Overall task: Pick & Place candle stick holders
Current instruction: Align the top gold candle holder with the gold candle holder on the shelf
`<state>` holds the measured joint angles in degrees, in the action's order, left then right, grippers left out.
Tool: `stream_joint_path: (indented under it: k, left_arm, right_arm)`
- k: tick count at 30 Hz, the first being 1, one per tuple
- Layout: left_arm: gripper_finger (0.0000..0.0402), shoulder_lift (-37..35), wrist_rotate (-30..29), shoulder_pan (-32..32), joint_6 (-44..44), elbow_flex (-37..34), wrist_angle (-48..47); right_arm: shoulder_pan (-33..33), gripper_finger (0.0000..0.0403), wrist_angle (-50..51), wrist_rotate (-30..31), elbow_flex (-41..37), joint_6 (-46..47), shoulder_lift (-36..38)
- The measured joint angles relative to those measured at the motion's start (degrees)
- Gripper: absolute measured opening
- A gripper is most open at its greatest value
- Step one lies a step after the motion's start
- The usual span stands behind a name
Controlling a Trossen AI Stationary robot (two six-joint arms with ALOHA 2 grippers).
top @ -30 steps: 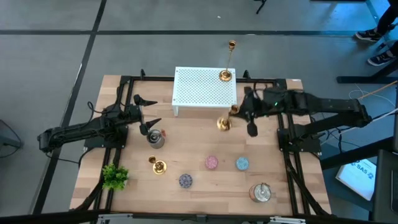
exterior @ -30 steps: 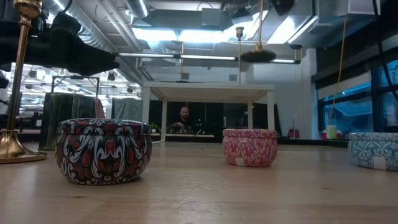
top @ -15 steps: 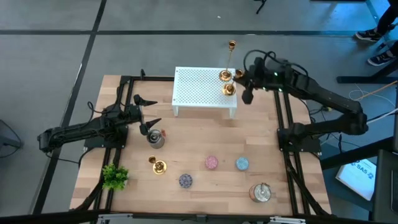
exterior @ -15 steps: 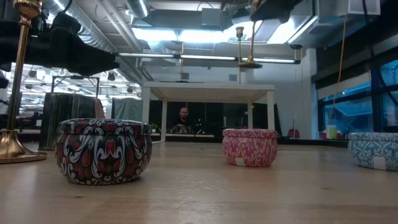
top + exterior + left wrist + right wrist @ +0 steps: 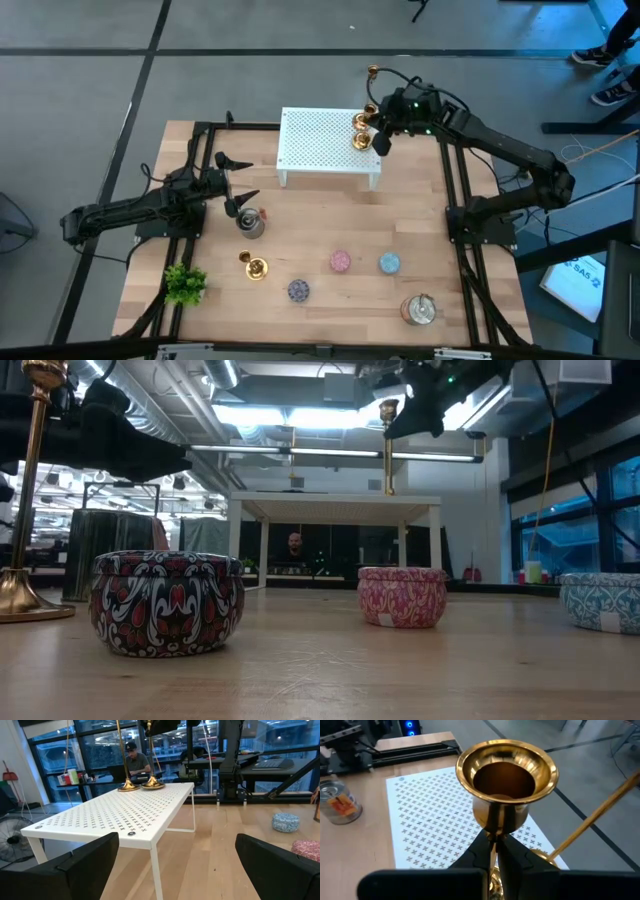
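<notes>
On the left of the light wooden bench [image 5: 310, 235], the left arm waits with its left end effector [image 5: 236, 184] released, the two dark fingers [image 5: 75, 870] spread wide and holding nothing. Just beside it stands a small silver metal can with an orange label [image 5: 251, 222]. Nearer the front edge a small green artificial plant [image 5: 184, 284] sits at the left. Next to it stands a short shiny brass candlestick holder [image 5: 253, 266], upright on its round base. Further right along the front lie a round dark patterned tin [image 5: 298, 290], a round pink patterned tin [image 5: 340, 261] and a round pale blue patterned tin [image 5: 389, 263], well apart from each other. A larger round silver metal tin [image 5: 419, 309] sits near the front right corner.

At the back of the bench stands a white perforated metal riser shelf on thin legs [image 5: 329, 141]. On its right end a tall slim brass candlestick holder [image 5: 364, 118] rests on its flared base. Just beside that one, a second brass candlestick holder with a wide cup top [image 5: 506, 775] is gripped by its thin stem. The right end effector [image 5: 380, 128] is clenched on that stem just below the cup. In the left wrist view the bases of both holders sit side by side on the shelf top. In the room beyond the shelf a person [image 5: 135, 761] is seated.
</notes>
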<state>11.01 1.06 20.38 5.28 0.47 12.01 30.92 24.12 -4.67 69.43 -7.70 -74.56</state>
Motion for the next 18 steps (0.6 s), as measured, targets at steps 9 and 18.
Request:
stream_joint_path:
  k: [9,18]
  left_arm:
    - [0.04,0.02,0.0,0.0,0.0,0.0,0.02]
    - [0.04,0.01,0.01,0.0,0.0,0.01,0.01]
  right_arm:
    - [1.33,0.0015,0.7,0.11,-0.37,2.36,0.0]
    - [1.33,0.0041,0.94,1.62,-0.37,2.43,0.0]
